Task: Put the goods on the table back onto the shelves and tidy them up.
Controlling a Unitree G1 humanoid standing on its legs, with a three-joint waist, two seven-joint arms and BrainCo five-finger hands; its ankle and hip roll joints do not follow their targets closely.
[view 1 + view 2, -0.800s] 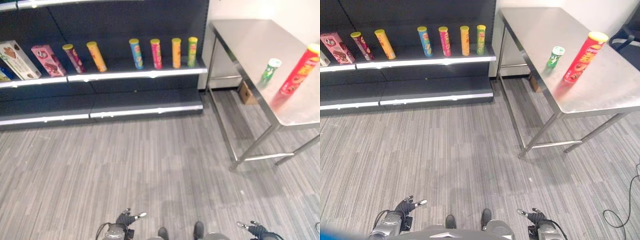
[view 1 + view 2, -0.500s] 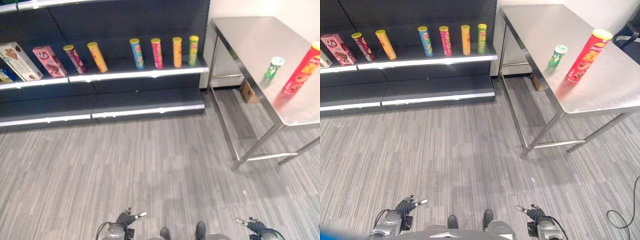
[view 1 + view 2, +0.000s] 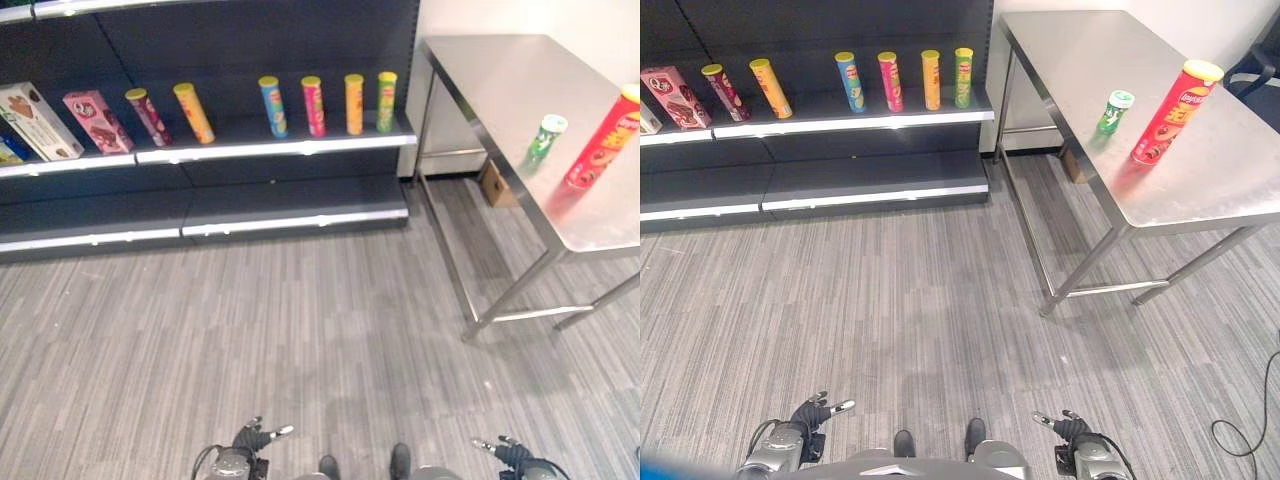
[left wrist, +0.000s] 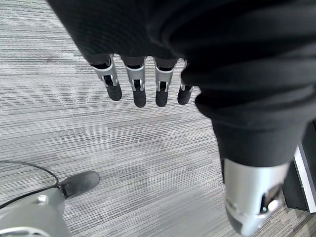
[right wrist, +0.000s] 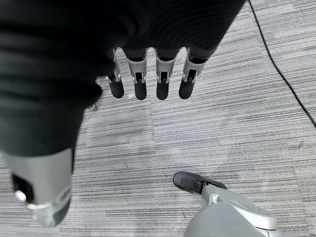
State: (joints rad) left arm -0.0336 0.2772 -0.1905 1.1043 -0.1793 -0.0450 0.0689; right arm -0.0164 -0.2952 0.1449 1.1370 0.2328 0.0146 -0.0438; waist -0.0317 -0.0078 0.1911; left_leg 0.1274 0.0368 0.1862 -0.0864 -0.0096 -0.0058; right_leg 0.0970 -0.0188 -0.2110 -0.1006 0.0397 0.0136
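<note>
Red tube (image 3: 1167,112): upright on steel table (image 3: 1200,190), far right, near its right end. Small green can (image 3: 1112,111): just left of it, apart. Shelf (image 3: 850,122), far left: row of upright tubes, pink box (image 3: 674,96). Left hand (image 4: 143,86) and right hand (image 5: 148,81): low over grey floor, fingers straight, holding nothing.

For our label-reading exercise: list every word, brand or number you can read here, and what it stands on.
None can be read.
Tall red can on the table: print too small.
Small green can: blurred.
Shelf cans and boxes: print too small.
</note>
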